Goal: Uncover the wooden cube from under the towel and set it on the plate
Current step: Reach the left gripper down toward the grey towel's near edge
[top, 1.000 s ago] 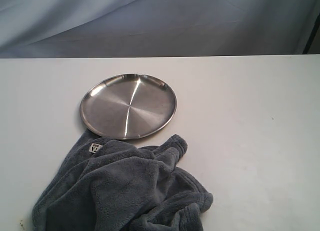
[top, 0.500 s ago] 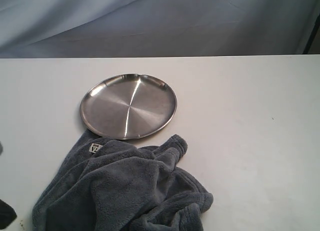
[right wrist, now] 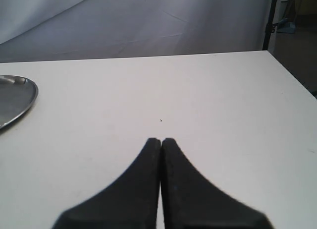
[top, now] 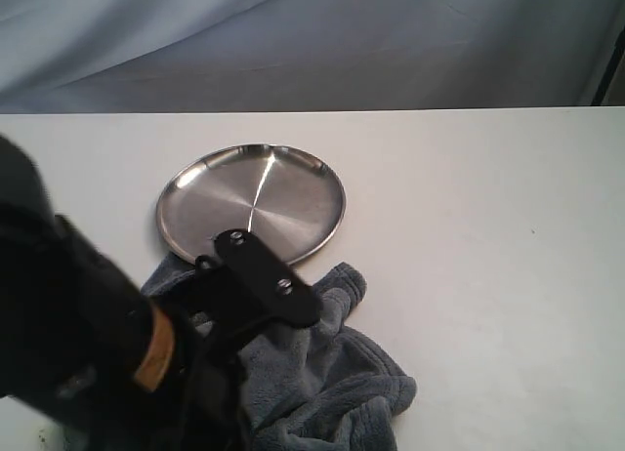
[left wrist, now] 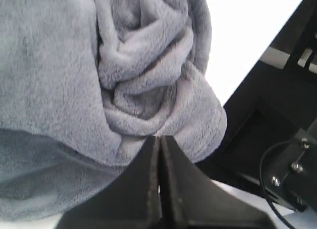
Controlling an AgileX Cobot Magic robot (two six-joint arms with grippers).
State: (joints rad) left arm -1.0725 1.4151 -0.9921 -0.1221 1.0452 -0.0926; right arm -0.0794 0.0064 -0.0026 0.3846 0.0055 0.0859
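Observation:
The blue-grey towel (top: 342,373) lies crumpled on the white table just in front of the steel plate (top: 251,207), which holds nothing. My left arm (top: 98,344) reaches in over the towel's left half and hides its label. In the left wrist view my left gripper (left wrist: 160,138) is shut, its tips well above a fold of the towel (left wrist: 99,65) with no cloth between them. Over bare table to the right of the plate (right wrist: 12,97), my right gripper (right wrist: 161,140) is shut and holds nothing. The wooden cube is hidden.
The white table (top: 488,256) runs back to a grey-blue cloth backdrop (top: 391,51). A black frame with a cable (left wrist: 270,135) stands close beside the towel in the left wrist view. A dark pole (right wrist: 270,21) rises beyond the table's far right corner.
My left arm has swung in from the lower left and now covers the towel's left half. Towel and plate have not moved.

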